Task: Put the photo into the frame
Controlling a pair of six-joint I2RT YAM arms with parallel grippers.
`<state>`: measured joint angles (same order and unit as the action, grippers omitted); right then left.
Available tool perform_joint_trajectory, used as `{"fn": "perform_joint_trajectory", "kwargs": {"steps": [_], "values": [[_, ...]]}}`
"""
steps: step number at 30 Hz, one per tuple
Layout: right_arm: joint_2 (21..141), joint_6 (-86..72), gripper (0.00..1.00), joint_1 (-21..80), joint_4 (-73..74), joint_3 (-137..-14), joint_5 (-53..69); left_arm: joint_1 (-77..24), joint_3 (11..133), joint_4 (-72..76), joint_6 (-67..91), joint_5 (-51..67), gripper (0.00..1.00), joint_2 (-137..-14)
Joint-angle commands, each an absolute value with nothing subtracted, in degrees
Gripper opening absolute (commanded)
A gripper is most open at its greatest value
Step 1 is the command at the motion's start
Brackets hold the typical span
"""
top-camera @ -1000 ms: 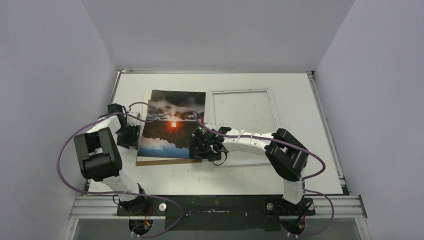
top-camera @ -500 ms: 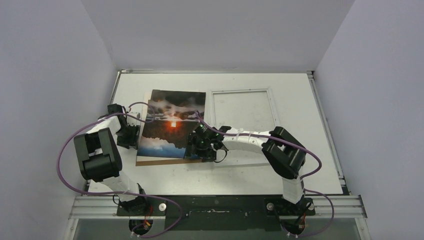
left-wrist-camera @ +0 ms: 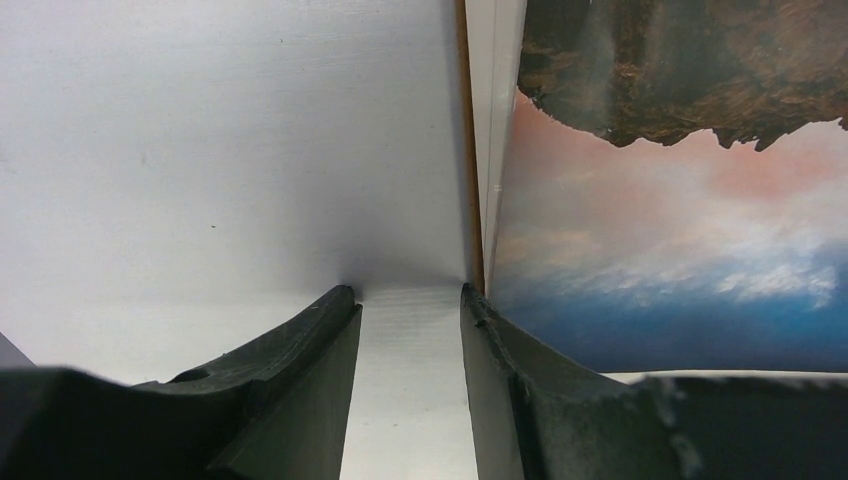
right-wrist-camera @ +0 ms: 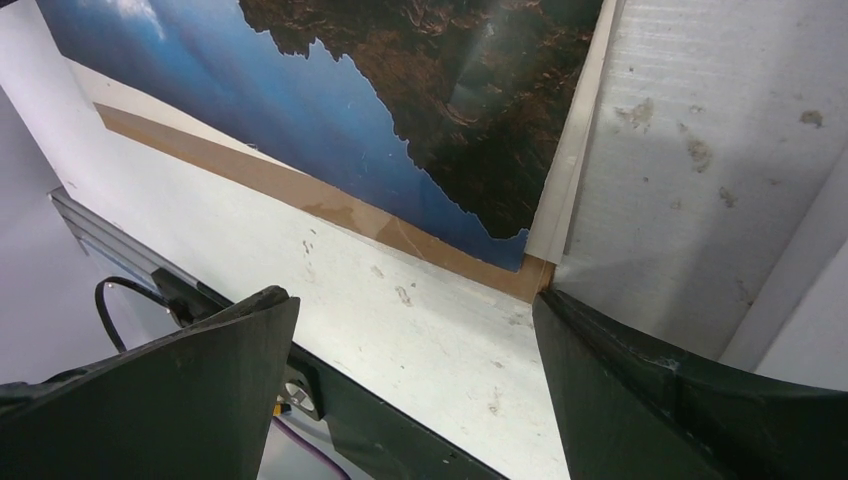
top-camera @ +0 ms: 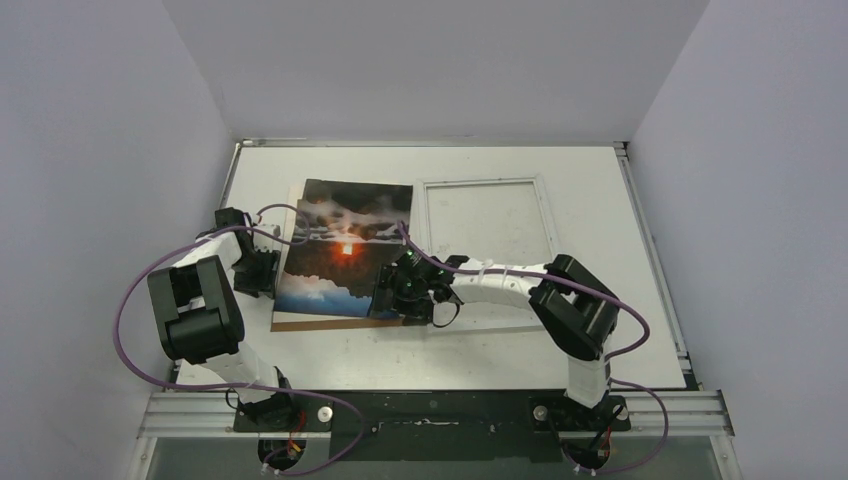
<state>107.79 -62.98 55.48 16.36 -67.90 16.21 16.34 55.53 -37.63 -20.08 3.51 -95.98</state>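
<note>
Two grippers are sitting at the photo, one on each side. The left gripper is resting low at the photo's 9 o'clock edge, its jaws standing partly open with a narrow gap. In its wrist view only bare table is showing between the fingers. One finger is lying right against the edge of the brown board under the print, and the gripper is holding nothing. The right gripper is hanging at the photo's 5 o'clock corner with its jaws spread wide. Its wrist view is showing table and the board's corner in the gap, with one fingertip right at that corner, and nothing is being held.

The photo is lying flat and face up on the board, at about 10 o'clock from the table's centre. The board is peeking out as a brown strip along the photo's 6 o'clock edge. The frame is lying flat just beside the photo on its 3 o'clock side, with table showing through its clear middle. The photo is lying outside it.

The table is white and showing scuffs and small stains. Pale grey walls are closing it in at 9, 12 and 3 o'clock. A metal rail is running along the 6 o'clock edge and carrying both arm bases. A purple cable is looping beside the left arm.
</note>
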Motion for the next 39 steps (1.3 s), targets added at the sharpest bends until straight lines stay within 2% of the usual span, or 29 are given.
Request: {"fn": "perform_joint_trajectory", "kwargs": {"steps": [1, 14, 19, 25, 39], "values": [[102.14, -65.51, 0.90, 56.10, 9.93, -67.27, 17.84, 16.26, 52.92, -37.44, -19.51, 6.59, 0.40, -97.87], [101.82, -65.35, 0.91, 56.33, 11.44, -66.01, 16.53, 16.26, 52.65, -37.31, -19.65, 6.50, 0.40, -97.97], [102.92, -60.34, 0.91, 57.13, 24.19, -69.91, 4.27, 16.64, 53.66, -38.48, -19.86, 7.03, 0.40, -97.46], [105.41, -56.80, 0.93, 56.51, 28.30, -73.92, -3.43, 16.70, 56.30, -40.92, -19.48, 8.63, 0.40, -95.78], [117.31, -51.38, 0.95, 48.99, 24.41, -85.72, -3.57, 16.61, 68.85, -41.37, -14.81, 7.55, 0.40, -102.15]]}}
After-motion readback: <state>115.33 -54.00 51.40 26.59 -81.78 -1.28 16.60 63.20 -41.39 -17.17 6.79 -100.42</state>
